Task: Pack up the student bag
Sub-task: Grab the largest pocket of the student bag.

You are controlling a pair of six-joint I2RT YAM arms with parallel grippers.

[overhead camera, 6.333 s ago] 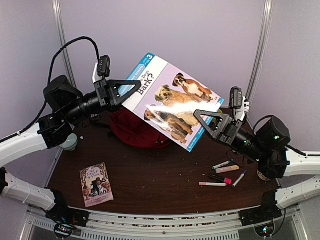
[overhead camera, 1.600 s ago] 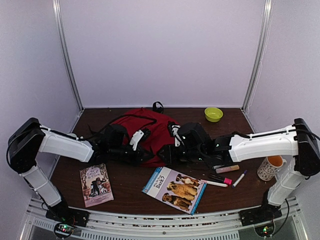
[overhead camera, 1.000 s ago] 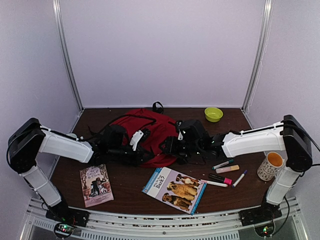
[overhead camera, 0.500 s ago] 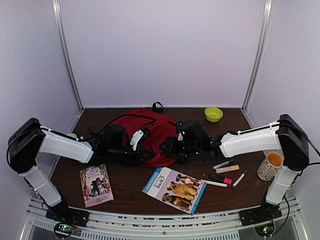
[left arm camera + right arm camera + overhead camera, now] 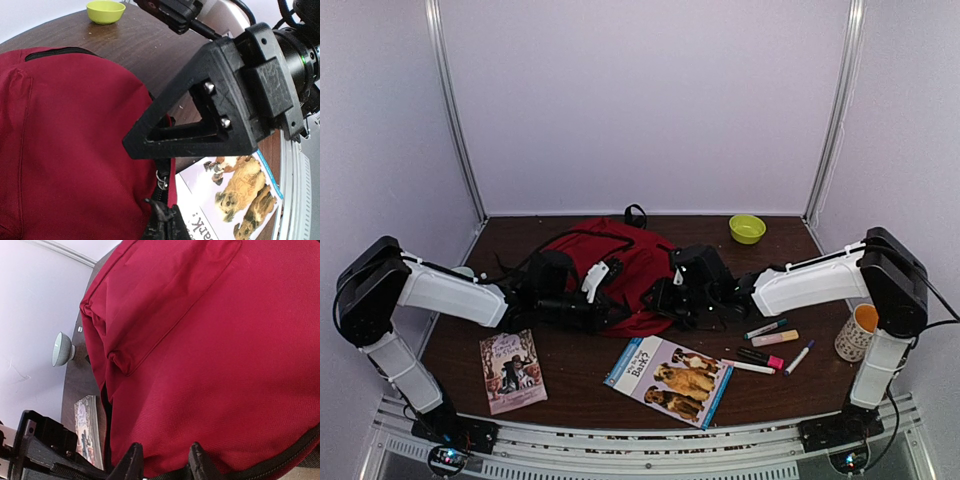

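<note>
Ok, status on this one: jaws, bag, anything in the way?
Left jaws shut on the bag at its zipper. Right jaws apart, straddling its edge. Dog book lies outside, in front; nothing blocking.

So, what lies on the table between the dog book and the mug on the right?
A loose cluster of markers and pens lies between the dog book and the mug; the top external view shows it.
</note>
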